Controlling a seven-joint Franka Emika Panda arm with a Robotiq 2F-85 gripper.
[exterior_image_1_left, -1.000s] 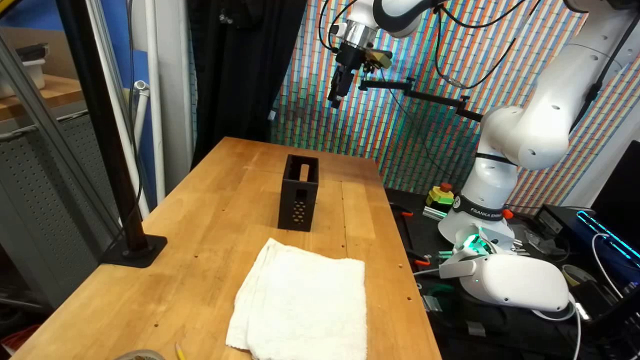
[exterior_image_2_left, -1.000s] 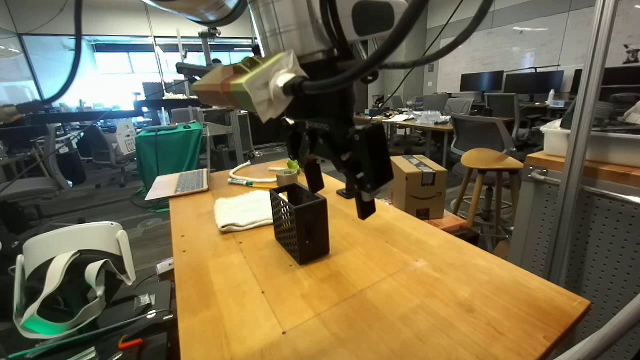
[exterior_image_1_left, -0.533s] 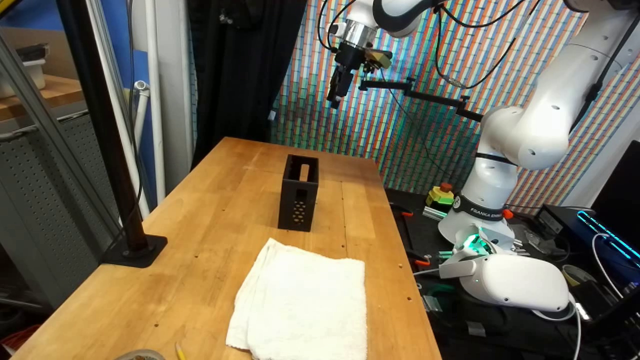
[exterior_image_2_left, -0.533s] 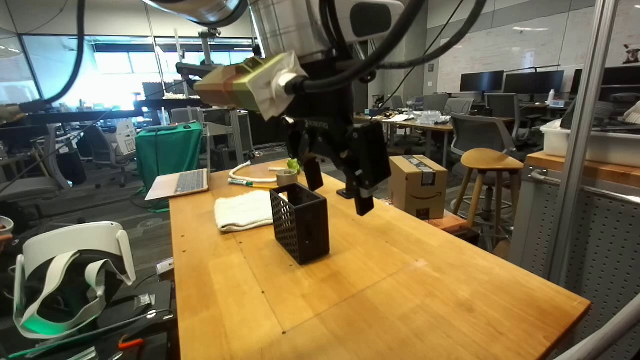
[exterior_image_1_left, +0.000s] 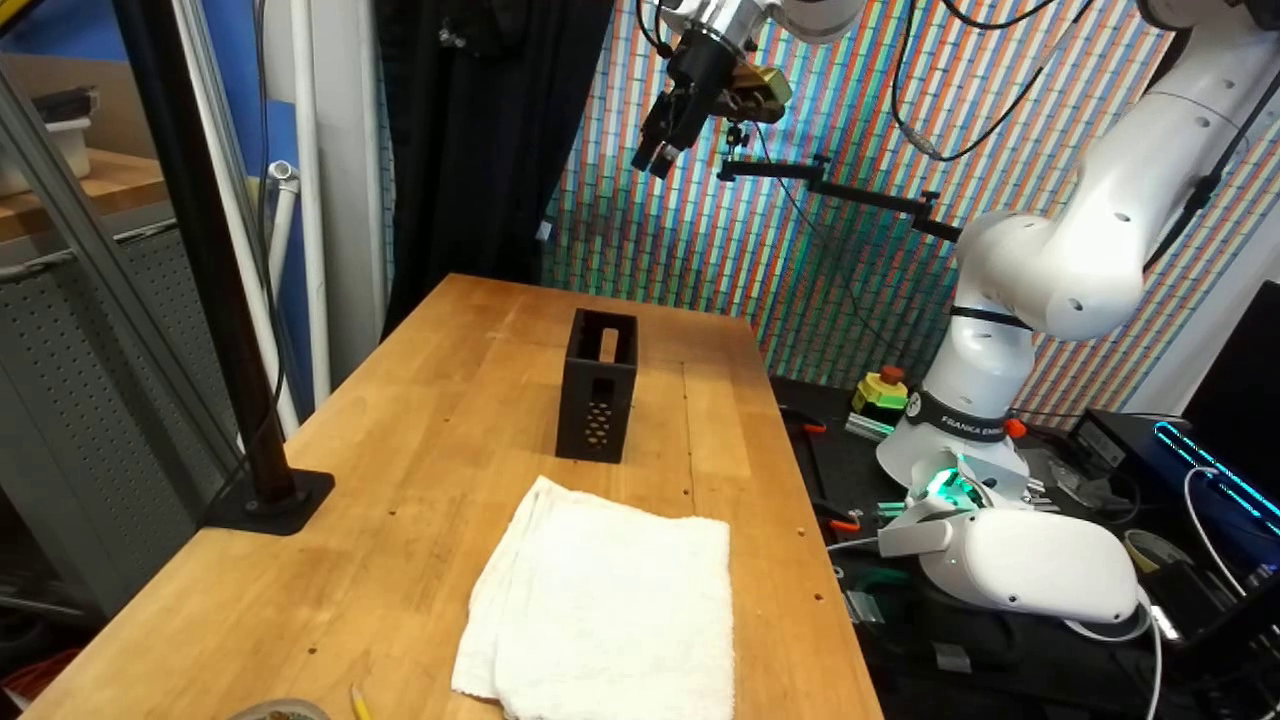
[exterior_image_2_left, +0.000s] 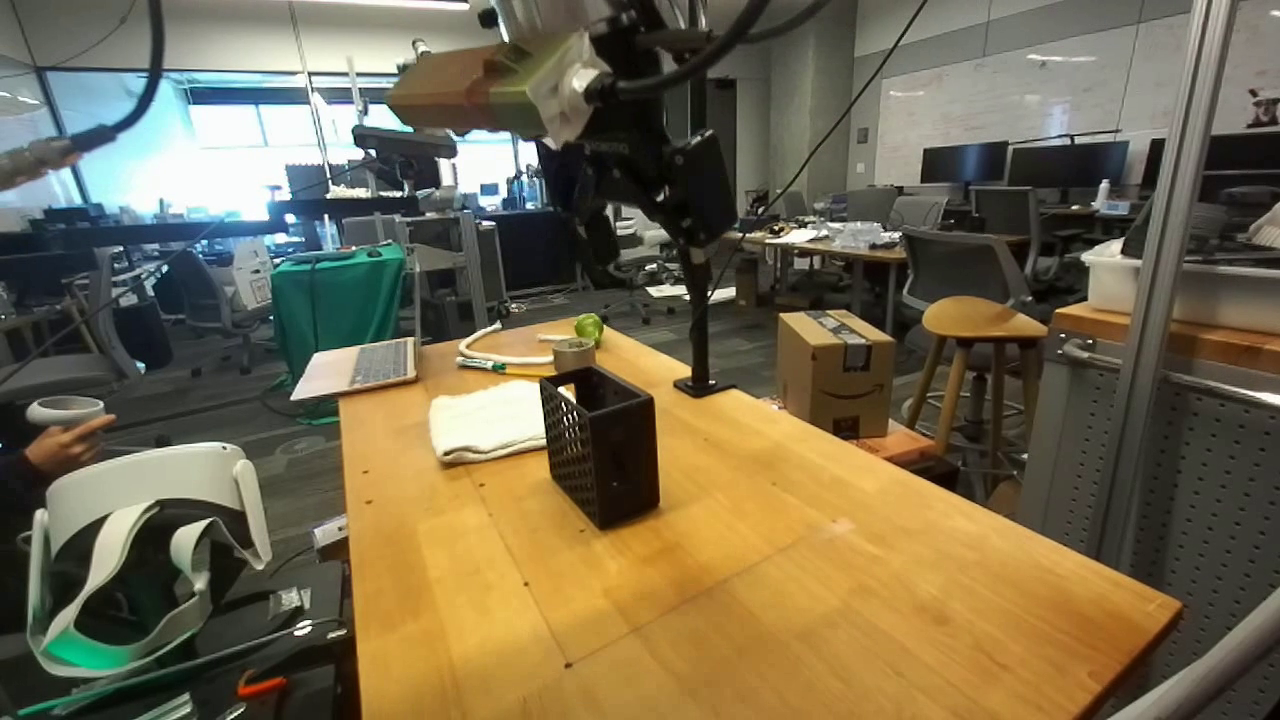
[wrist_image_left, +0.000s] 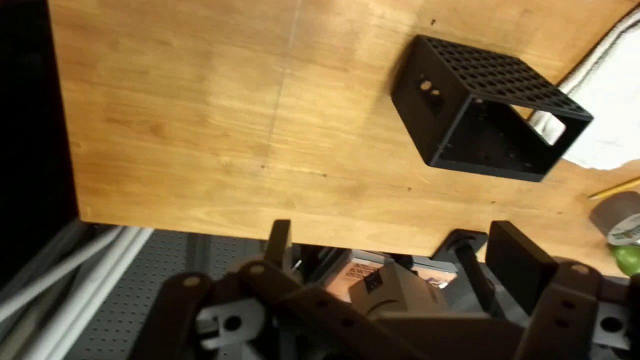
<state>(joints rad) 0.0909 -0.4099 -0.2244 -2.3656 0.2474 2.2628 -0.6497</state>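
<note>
The gripper (wrist_image_left: 392, 227) hangs high, well above the level of the wooden table (exterior_image_1_left: 420, 560), its fingers spread wide apart with nothing between them. The black box (exterior_image_2_left: 605, 455) stands upright on the table, open at the top and well apart from the gripper. In an exterior view, a folded white towel (exterior_image_1_left: 620, 610) lies just beside the box on its near side, and a black pole (exterior_image_1_left: 208, 250) stands at the table's left edge.
</note>
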